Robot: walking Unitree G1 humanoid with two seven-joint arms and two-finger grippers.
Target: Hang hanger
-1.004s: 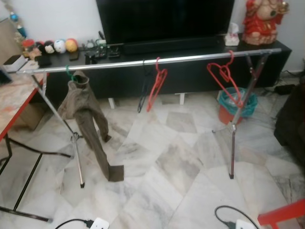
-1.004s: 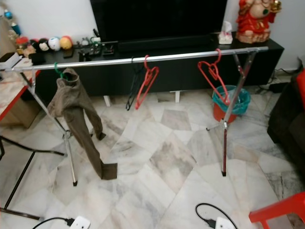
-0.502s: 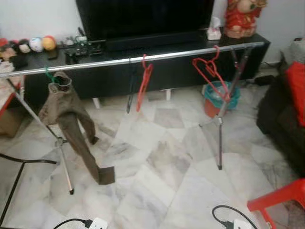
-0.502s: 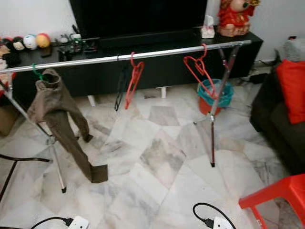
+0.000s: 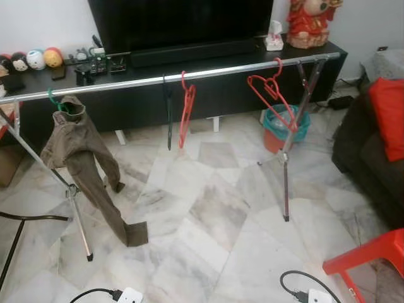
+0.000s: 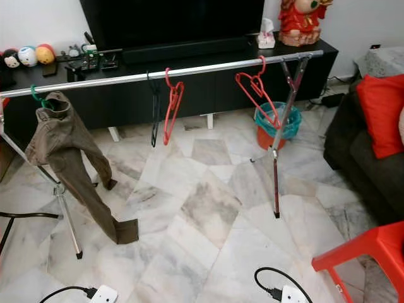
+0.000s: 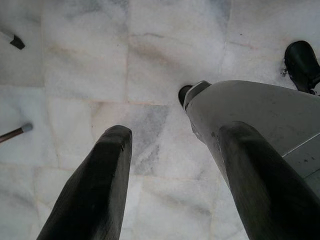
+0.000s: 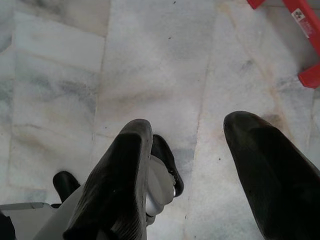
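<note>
A silver clothes rail on two folding stands spans the room in front of me. A red hanger hangs near its middle with a black hanger beside it. Another red hanger hangs tilted near the right stand. At the left end a green hanger carries brown trousers. My left gripper hangs open over the marble floor, holding nothing. My right gripper is also open and empty above the floor.
Behind the rail stand a black TV console and a large TV. A teal and red bin sits by the right stand. A dark sofa with a red cushion is at the right, and a red stool is at the lower right. The cables and white parts at the bottom edge are my own.
The whole picture has shifted left, so the camera has turned right: the sofa and red cushion have come into view and the table at the left has mostly gone. The hangers and trousers stay put.
</note>
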